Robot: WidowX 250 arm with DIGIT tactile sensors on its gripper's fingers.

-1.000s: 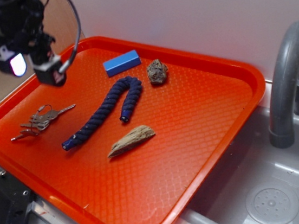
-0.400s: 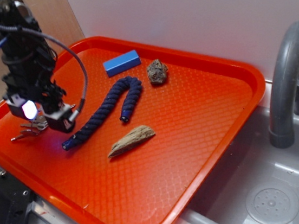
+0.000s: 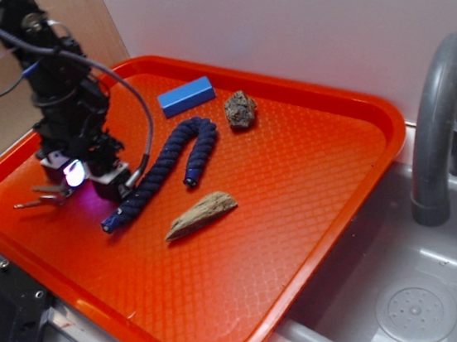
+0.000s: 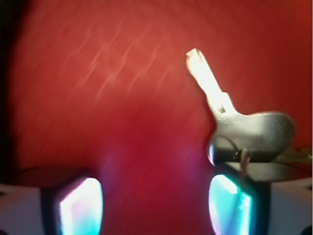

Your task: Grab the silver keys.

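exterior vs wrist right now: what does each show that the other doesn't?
Exterior only: the whole tray, blue rope, blue block, rock, wood splinter, faucet, and the arm low over the tray's left side. Wrist only: a close, blurred look at one key's blade and head above the right glowing pad. Both: the keys and the red tray surface.

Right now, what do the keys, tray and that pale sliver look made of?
Silver keys: metal, going by the grey sheen and the bright glare along the blade. Tray: probably moulded plastic, orange with a fine embossed grid. Pale sliver: looks like raw wood, with a matte, grainy, splintered surface. The gripper hides most of the bunch.
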